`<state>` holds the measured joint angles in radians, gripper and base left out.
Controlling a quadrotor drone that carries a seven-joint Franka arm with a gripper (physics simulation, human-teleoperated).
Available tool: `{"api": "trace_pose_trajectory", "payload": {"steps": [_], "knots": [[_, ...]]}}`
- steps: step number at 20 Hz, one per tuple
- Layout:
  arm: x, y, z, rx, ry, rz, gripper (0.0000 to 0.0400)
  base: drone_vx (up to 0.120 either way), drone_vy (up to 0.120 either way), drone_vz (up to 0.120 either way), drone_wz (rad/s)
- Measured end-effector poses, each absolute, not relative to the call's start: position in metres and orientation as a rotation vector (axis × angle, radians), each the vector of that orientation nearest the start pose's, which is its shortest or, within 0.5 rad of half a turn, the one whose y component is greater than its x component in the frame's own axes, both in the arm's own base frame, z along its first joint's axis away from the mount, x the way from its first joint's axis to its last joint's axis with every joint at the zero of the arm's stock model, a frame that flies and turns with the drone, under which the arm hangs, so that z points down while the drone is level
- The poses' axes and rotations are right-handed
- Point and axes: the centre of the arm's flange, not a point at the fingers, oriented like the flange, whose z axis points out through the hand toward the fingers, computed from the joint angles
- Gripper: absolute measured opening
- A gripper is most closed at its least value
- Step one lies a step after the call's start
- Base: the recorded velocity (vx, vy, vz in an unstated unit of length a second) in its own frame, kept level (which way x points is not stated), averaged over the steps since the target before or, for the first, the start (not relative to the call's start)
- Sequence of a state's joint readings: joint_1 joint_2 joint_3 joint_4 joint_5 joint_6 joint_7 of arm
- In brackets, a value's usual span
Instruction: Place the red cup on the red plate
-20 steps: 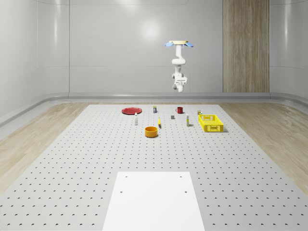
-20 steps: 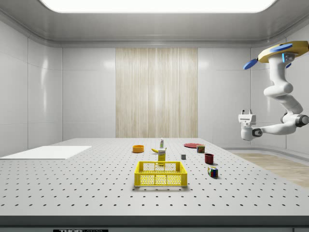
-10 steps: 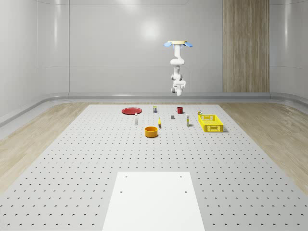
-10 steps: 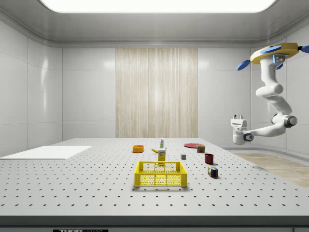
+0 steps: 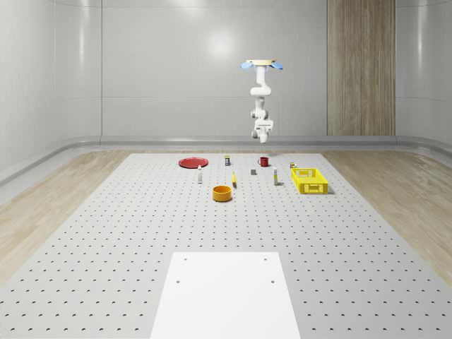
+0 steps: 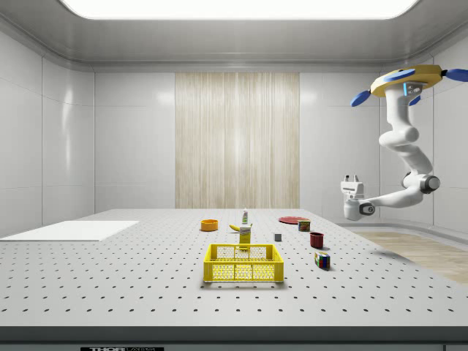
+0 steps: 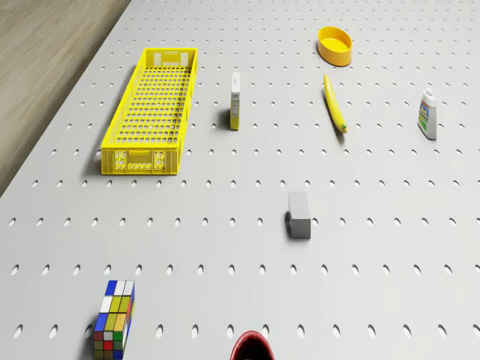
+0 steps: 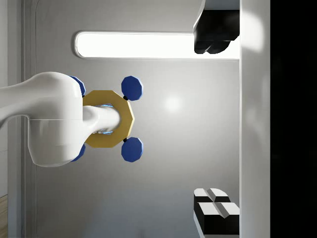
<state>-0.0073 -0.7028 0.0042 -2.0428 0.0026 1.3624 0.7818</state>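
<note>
Drone (image 6: pixel 406 75) hovering high beyond the counter's far edge, claw (image 6: pixel 352 178) pointing up.

We see the claw's fingers (image 8: pixel 214 37) spread wide and holding nothing, above and past the red cup (image 6: pixel 316 240); the cup stands on the counter (image 5: pixel 106 233), well apart from the red plate (image 5: pixel 192 162).

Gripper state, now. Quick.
Gripper: open, holding nothing, fingers pointing up toward the ceiling. It hangs in the air beyond the red cup, with the drone hovering high above the table's far edge.
</note>
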Motion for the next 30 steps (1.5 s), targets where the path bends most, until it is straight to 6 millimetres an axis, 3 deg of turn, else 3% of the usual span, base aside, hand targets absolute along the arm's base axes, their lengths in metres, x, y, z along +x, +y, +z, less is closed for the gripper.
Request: {"api": "trace_pose_trajectory", "payload": {"steps": [30], "knots": [[0.3018, 0.0047, 0.6912, -2.925, 1.212, -0.095, 0.0400, 0.120, 0.000, 0.000, 0.000]]}}
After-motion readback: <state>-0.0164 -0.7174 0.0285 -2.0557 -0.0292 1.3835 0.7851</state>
